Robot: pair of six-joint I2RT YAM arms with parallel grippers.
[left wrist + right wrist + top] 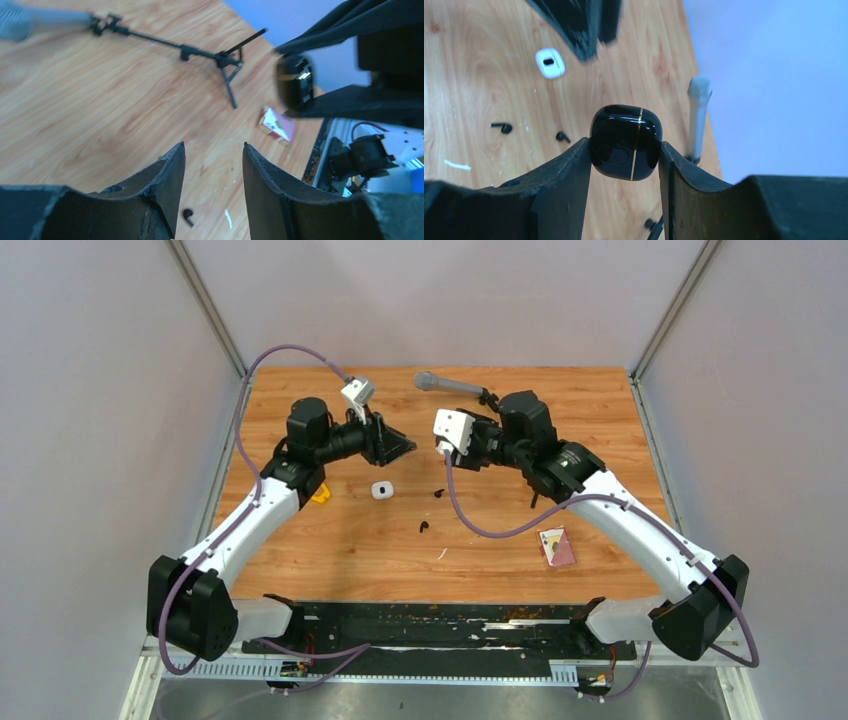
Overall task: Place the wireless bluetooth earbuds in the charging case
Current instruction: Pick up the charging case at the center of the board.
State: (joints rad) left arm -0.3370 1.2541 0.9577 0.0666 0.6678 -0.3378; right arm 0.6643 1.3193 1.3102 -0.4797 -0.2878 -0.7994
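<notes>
**Me:** Closest to my left lens is my left gripper [213, 146]. Its jaws stand apart with nothing between them, and the table [100, 115] shows through the gap.

**You:** And the right one?

**Me:** My right gripper [624, 143] is clamped on the black case [625, 131], one finger pressed to each side. The case is glossy, with a thin gold line running across it, and I hold it up off the wood. From above, the two grippers face each other near the middle of the table, left beside right.

**You:** So where are the buds?

**Me:** They lie on the wood, nearer my bases than both grippers. Going left to right, the white case [381, 490] comes first, with a dark mark on its top face; I cannot tell whether it is open. Next is a black earbud [424, 527], then a second earbud [440, 492] a little farther from my bases. The two lie apart from each other, and neither touches a case or a finger.

**You:** Anything else down there?

**Me:** There is a yellow thing [320, 494] half under my left arm, too small to make out. A thin white sliver [442, 554] lies near the first earbud. A red-and-white box [557, 546] sits beside my right arm. A mic [450, 385] on its small stand lies along the far edge.
</notes>
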